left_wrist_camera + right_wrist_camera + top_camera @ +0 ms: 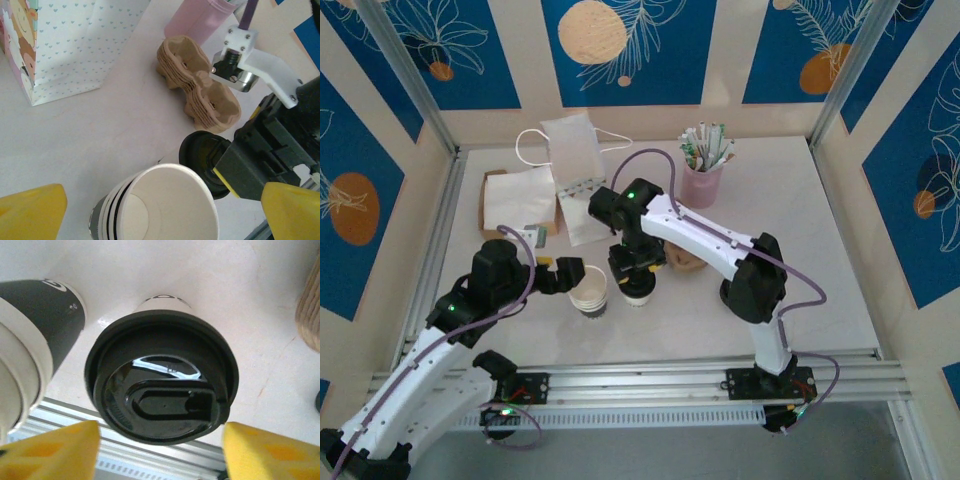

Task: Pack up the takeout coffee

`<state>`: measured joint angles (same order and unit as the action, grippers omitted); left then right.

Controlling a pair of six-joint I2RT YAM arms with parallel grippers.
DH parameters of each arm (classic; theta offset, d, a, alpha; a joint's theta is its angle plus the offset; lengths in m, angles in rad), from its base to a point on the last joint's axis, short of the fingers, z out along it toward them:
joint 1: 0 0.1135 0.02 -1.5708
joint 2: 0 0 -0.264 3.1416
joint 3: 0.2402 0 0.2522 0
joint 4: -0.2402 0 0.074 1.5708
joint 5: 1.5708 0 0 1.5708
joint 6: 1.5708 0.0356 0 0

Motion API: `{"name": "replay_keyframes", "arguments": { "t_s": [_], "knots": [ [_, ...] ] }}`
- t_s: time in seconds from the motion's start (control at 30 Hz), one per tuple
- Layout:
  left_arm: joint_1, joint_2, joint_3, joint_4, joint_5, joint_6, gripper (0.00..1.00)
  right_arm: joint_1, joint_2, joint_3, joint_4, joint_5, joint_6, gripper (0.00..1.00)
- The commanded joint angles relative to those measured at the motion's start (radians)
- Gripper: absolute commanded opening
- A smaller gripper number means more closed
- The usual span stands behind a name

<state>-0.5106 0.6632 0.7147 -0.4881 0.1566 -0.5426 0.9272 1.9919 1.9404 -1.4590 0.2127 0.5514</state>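
Near the table's (820, 280) 6 o'clock edge, the takeout coffee (638, 291) stands upright, cup stack (588, 296) just beside at its 9. The right gripper (160, 452) straddles the lid (150, 365), fingers (55, 450) apart at its 4 & 8 in wrist view, contact unclear; the left gripper (160, 215) gapes wide. Prob. light, thin-walled, crushable; lid slick, so grip paper wall below rim, gently.

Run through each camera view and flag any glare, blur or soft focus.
Right wrist: a white glare streak on the lid of the takeout coffee, its yellow fingertips blurred in the foreground. Left wrist: yellow fingertips soft, the cup stack rim fairly sharp. Top external: even light, soft shadows on the table.
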Motion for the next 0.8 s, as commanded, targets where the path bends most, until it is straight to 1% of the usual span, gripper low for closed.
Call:
{"name": "replay_keyframes", "arguments": {
  "t_s": [0.0,0.23,0.4,0.6,0.77],
  "knots": [
    [0.015,-0.007,0.014,0.011,0.001,-0.003,1.0,0.018,-0.034,0.023,-0.014,0.024,0.002,0.58],
    [0.016,-0.008,0.015,0.006,-0.003,-0.007,1.0,0.022,-0.028,-0.028,0.038,0.009,-0.006,0.43],
    [0.015,-0.003,0.016,0.009,0.0,-0.012,1.0,0.022,-0.02,-0.065,0.072,-0.02,-0.008,0.35],
    [0.015,-0.001,0.017,0.008,0.0,-0.013,1.0,0.024,-0.014,-0.12,0.104,-0.04,0.002,0.34],
    [0.015,0.009,0.019,0.017,0.004,-0.017,1.0,0.027,-0.008,-0.134,0.097,-0.03,0.004,0.34]
  ]
}}
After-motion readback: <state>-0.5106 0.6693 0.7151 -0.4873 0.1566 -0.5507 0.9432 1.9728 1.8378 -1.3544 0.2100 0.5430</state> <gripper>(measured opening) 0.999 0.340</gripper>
